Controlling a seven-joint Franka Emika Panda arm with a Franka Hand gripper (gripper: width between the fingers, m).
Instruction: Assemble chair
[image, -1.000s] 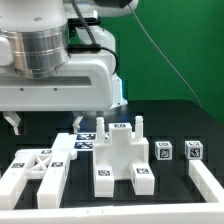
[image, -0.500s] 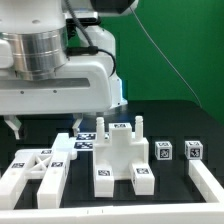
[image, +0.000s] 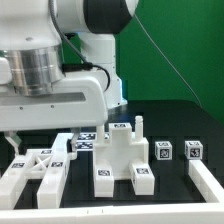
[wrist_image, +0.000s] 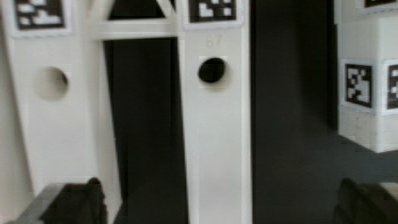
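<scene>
Wrist view, claw: wide open, holding nothing; dark fingertips well apart.
Wrist view, chair parts: a white holed bar lies between the fingertips, apart from both.
Exterior view, chair parts: spread over the black table, lower half of frame.
Exterior view, claw: above the lower-left parts; opening hidden here.

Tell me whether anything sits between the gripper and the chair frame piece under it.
Nothing visible does. In the wrist view the open gripper hangs over the chair frame piece, one rail between the fingers, nothing in the gap. The neighbouring chair part lies off to the side, apart.
</scene>
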